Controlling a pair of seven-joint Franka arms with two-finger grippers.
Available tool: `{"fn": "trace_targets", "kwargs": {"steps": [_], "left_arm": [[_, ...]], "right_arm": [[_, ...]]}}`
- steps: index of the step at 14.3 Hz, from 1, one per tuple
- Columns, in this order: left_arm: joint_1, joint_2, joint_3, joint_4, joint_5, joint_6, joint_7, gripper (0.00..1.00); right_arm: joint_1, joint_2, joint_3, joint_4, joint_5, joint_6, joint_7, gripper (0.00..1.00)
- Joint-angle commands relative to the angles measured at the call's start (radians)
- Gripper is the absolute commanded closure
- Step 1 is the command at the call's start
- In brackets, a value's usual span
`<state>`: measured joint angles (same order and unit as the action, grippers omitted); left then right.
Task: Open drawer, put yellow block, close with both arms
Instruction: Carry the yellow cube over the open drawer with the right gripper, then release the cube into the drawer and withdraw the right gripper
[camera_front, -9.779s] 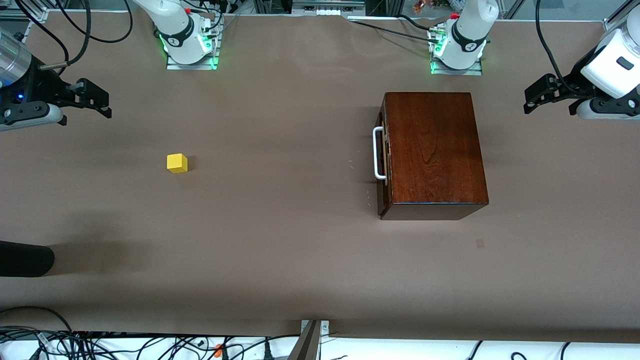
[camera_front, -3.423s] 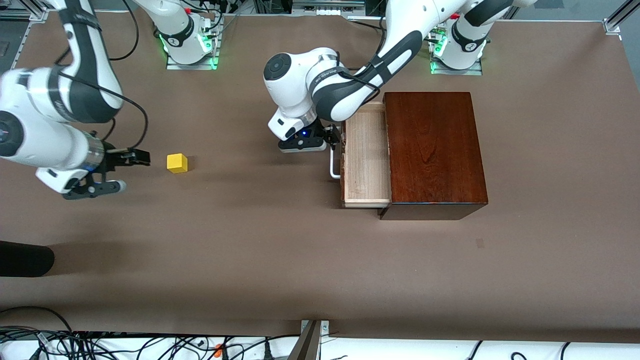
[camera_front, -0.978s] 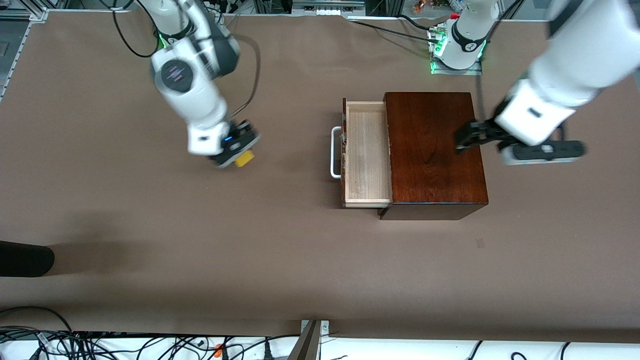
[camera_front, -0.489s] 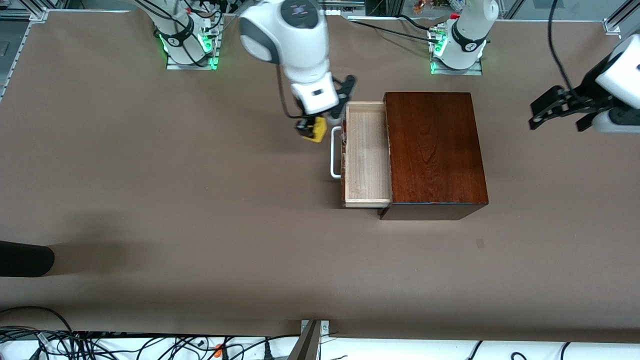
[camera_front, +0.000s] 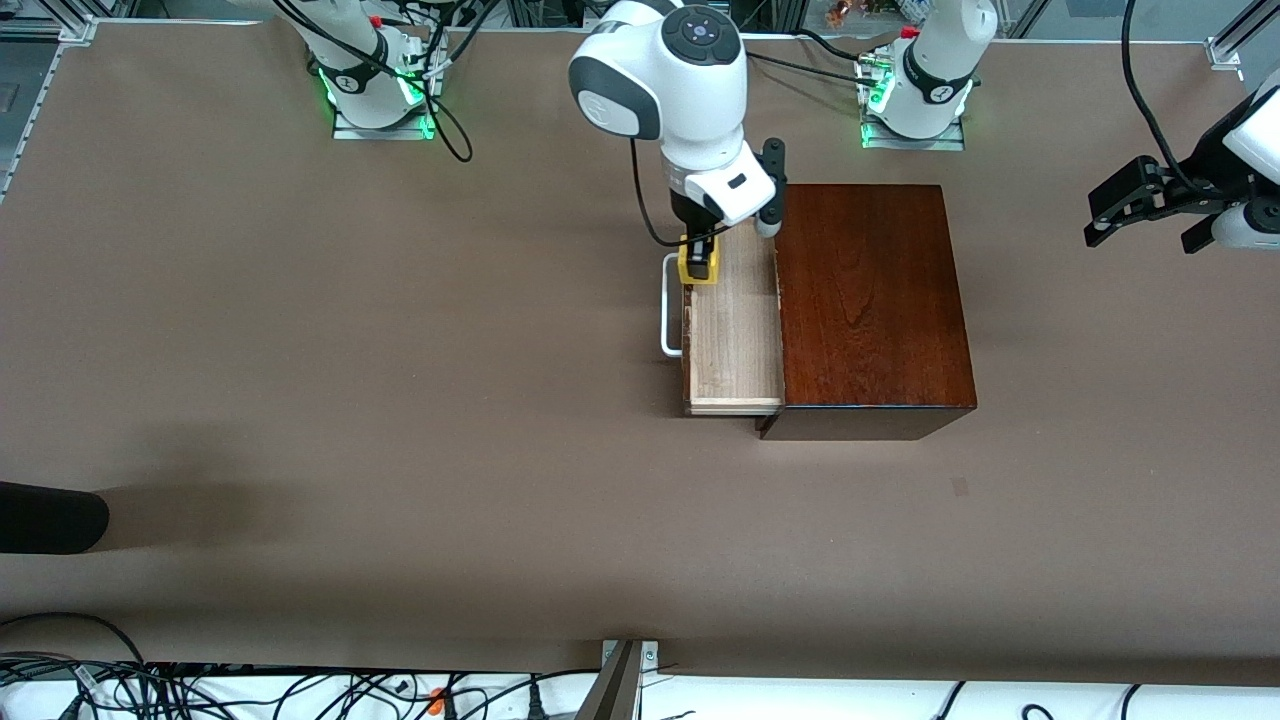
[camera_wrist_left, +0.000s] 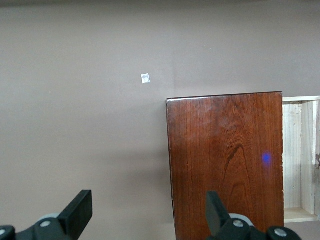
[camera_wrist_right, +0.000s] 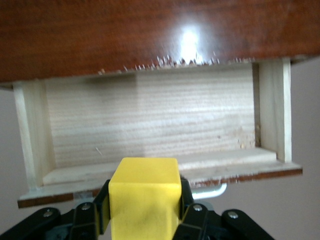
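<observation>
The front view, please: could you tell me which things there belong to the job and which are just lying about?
In the job:
- drawer, pulled open
- yellow block, held by the right claw over the drawer's front edge
- left claw, open, waiting over the table's left-arm end

Lying about:
- small pale tag on the table

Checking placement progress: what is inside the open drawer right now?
The drawer shows only bare pale wood. The yellow block is clamped in the right gripper above its front edge. The part inside the box is hidden.
</observation>
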<state>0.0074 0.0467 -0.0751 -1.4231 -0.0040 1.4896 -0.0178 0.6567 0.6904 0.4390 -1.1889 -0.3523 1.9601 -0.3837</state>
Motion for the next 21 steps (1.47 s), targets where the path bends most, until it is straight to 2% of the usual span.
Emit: {"fn": "trace_targets", "kwargs": {"steps": [1,5,13,14,15,21], "left_arm": [[-0.012,-0.03,0.009,-0.03,-0.002,-0.006,0.029,0.0],[-0.013,-0.028,0.009,-0.028,-0.001,-0.008,0.047,0.0],[-0.014,-0.019,0.009,-0.013,-0.004,-0.012,0.058,0.0],[-0.015,-0.018,0.009,-0.013,-0.004,-0.012,0.05,0.0],[-0.017,-0.016,0.009,-0.011,-0.004,-0.012,0.048,0.0],[-0.02,-0.016,0.009,-0.011,-0.004,-0.011,0.048,0.0]], "right_arm": [[0.05,0.049,-0.006,0.072,-0.017,-0.011,-0.027,0.89],[0.06,0.103,-0.008,0.071,-0.049,0.045,-0.052,0.89],[0.057,0.156,-0.01,0.065,-0.074,0.048,-0.05,0.89],[0.058,0.164,-0.017,0.063,-0.074,0.052,-0.044,0.78],[0.06,0.173,-0.025,0.06,-0.076,0.074,-0.04,0.01],[0.057,0.169,-0.031,0.077,-0.071,0.066,-0.041,0.0]]}}
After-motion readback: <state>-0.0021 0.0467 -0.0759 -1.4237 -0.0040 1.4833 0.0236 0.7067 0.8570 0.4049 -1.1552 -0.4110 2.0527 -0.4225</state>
